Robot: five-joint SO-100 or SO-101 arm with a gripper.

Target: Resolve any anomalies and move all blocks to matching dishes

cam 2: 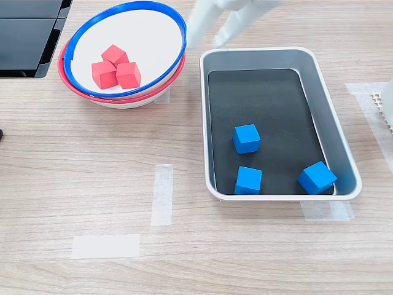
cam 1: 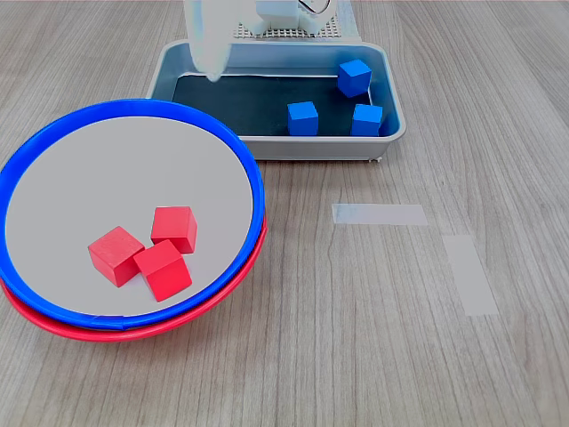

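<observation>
Three red blocks [cam 1: 147, 252] lay bunched and touching in the blue-rimmed dish [cam 1: 252, 178], which sat nested on top of the red-rimmed dish [cam 1: 133, 330] so that only a sliver of red rim showed beneath it; that stacking, with red cubes in the wrong colour of plate, looked like the anomaly to be undone. Three blue blocks [cam 2: 247, 138] sat apart from one another in the grey metal tray [cam 2: 344, 153], two toward one end and one nearer the middle. The gripper [cam 2: 212, 26] showed only as a pale blur over the tray's far edge, just beside the stacked dishes, holding nothing that could be seen; whether its jaws were spread or closed I could not tell. The likely trouble was in separating the plates: lifting or dragging the upper one by its rim could tip it and spill the red cubes across the wooden table [cam 1: 373, 356], or drag the lower plate along. The tray's raised wall stood between the arm and the blue cubes, and strips of pale tape [cam 1: 380, 214] marked the bare tabletop.
</observation>
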